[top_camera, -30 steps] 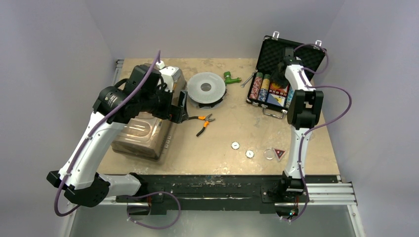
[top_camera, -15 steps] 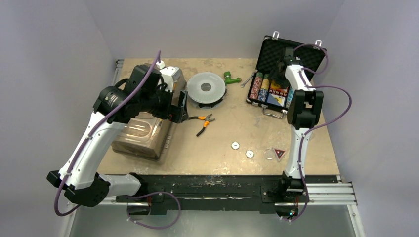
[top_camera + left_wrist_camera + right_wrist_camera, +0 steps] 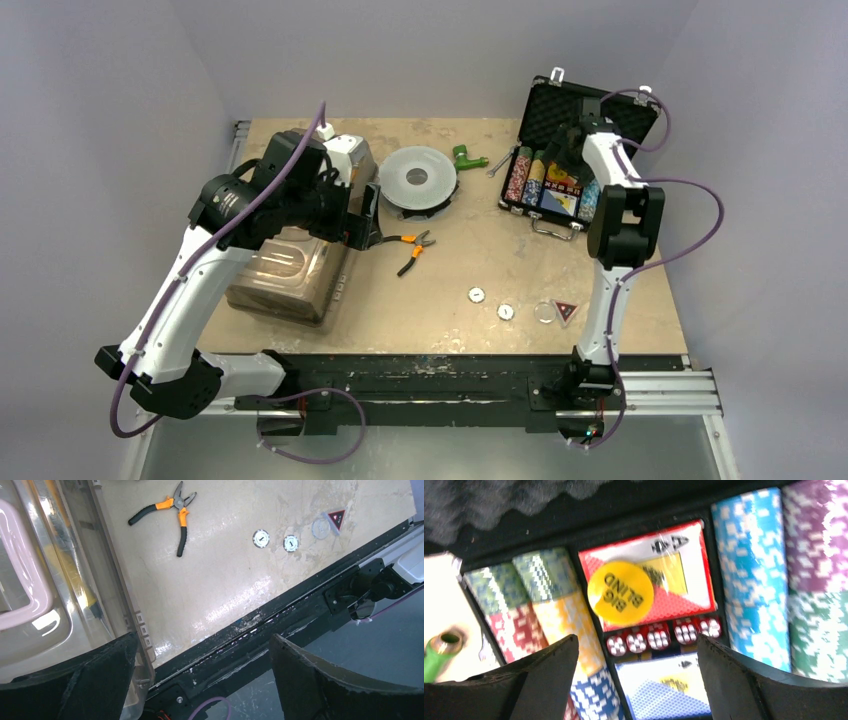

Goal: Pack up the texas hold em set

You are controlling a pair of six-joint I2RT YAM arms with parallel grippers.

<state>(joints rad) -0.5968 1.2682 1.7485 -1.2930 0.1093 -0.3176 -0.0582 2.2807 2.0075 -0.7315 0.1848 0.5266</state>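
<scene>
Withdrawing slightly, right gripper [image 3: 638, 652] has fingers [image 3: 539, 680] spread, yellow round plastic button [image 3: 620, 593] free between them; lift straight, without nudging.

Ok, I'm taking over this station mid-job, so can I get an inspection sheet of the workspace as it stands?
Surface: tan table, scuffed near the front.
Job's things: briefcase open at far right; chip rows, card deck and dice inside; yellow Big Blind button lying on the deck; white buttons, clear disc and red triangle loose near the front edge.
Clutter: clear bin, grey spool, green fitting, orange pliers.
Hands: left hand open, empty, by the bin's edge; right hand open, empty, above the deck.
Cables: purple loops on both arms.
Surroundings: grey walls; black rail in front.
</scene>
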